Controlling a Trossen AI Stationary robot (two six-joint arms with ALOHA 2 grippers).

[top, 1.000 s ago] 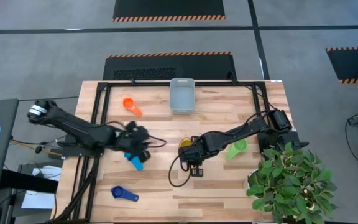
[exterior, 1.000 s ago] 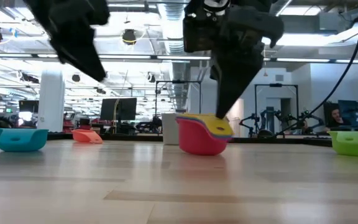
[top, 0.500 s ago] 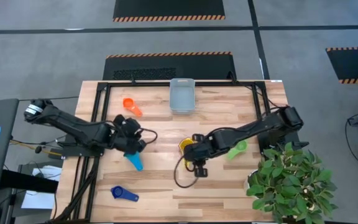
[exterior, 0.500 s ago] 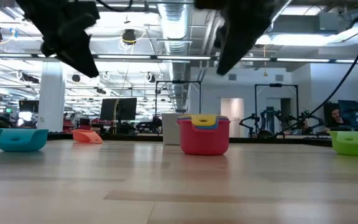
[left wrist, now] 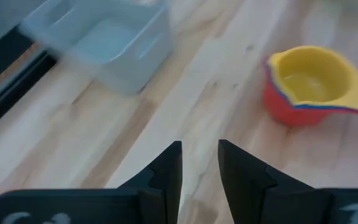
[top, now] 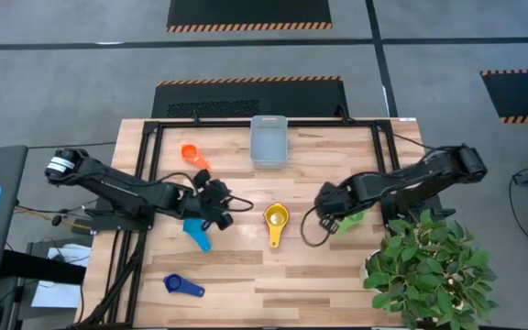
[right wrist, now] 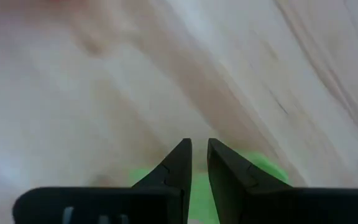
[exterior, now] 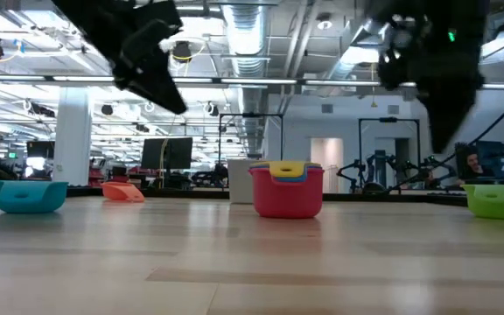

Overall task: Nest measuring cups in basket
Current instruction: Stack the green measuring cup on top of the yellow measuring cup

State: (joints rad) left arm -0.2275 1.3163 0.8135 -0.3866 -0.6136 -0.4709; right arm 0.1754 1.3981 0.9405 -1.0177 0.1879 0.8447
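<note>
Right gripper [top: 326, 213] is over the green cup [top: 351, 218] at right, fingers nearly together with a narrow gap, grasping nothing. Left gripper [top: 218, 203] is up off the table near the light blue cup [top: 196, 233], slightly parted, empty. Yellow/red cup stack [top: 276, 219] sits mid-table, basket [top: 269, 142] at the far edge, orange cup [top: 193, 155] far left, dark blue cup [top: 181, 286] near left.
</note>
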